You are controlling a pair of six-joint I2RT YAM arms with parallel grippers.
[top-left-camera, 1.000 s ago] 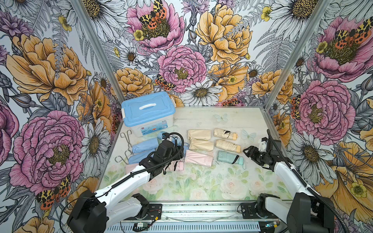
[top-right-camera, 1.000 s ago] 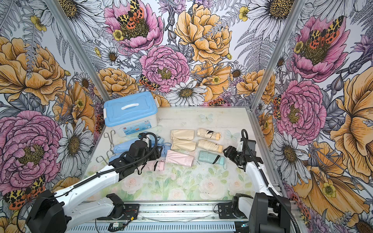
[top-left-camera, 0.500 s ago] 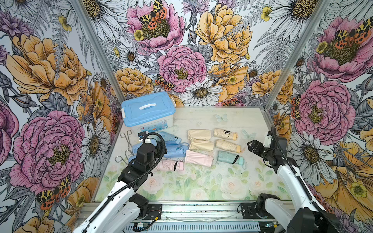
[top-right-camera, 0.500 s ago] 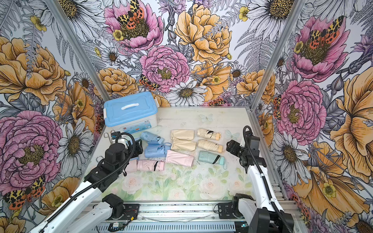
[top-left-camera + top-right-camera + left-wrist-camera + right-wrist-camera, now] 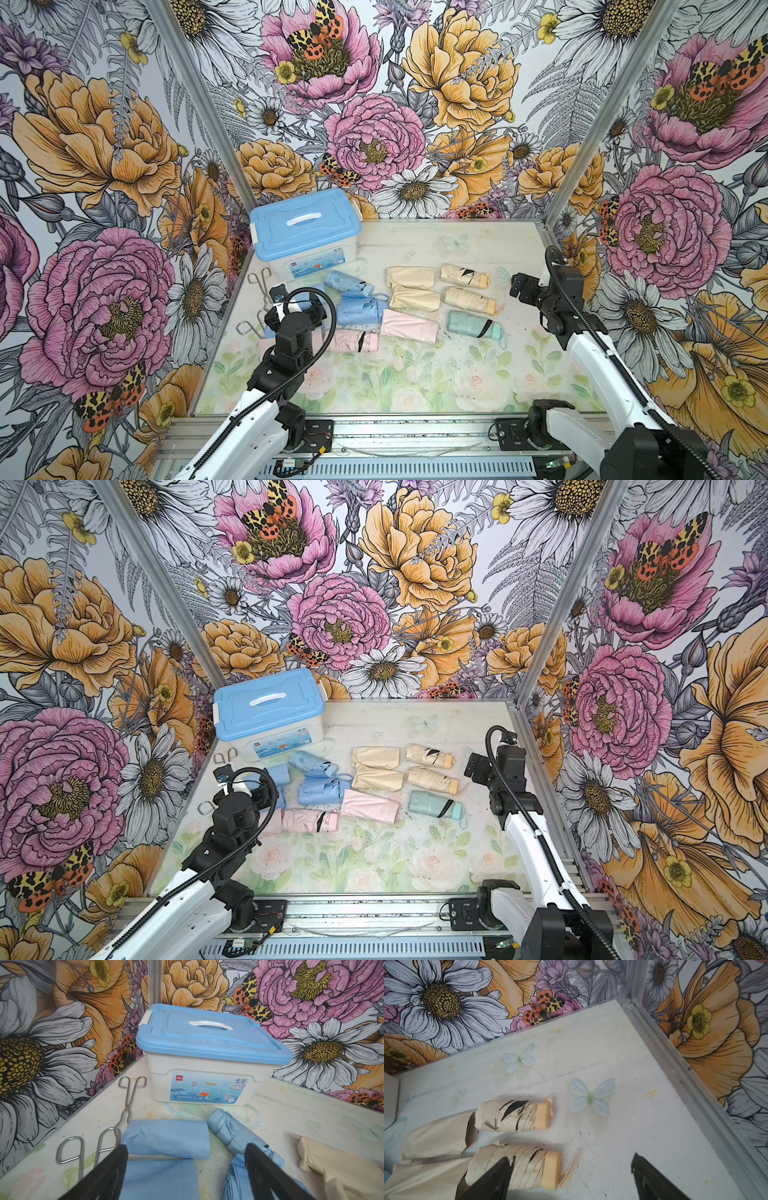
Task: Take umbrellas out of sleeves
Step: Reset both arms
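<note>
Left gripper (image 5: pixel 185 1147): fingers spread wide, empty, above blue sleeve (image 5: pixel 166 1138).
Right gripper (image 5: pixel 571 1157): fingers wide, empty, near cream umbrellas (image 5: pixel 512 1115).
Pink umbrella (image 5: pixel 353 340), pink sleeve (image 5: pixel 409 326), mint umbrella (image 5: pixel 471 324): nearest row, centre in a top view.
Blue-lidded box (image 5: pixel 305 232): centre-left, farthest.

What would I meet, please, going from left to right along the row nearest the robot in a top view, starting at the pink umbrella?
Wrinkled pink folded umbrella with a black strap → smooth flat pink fabric sleeve → wrinkled mint-green folded umbrella with a black strap.
</note>
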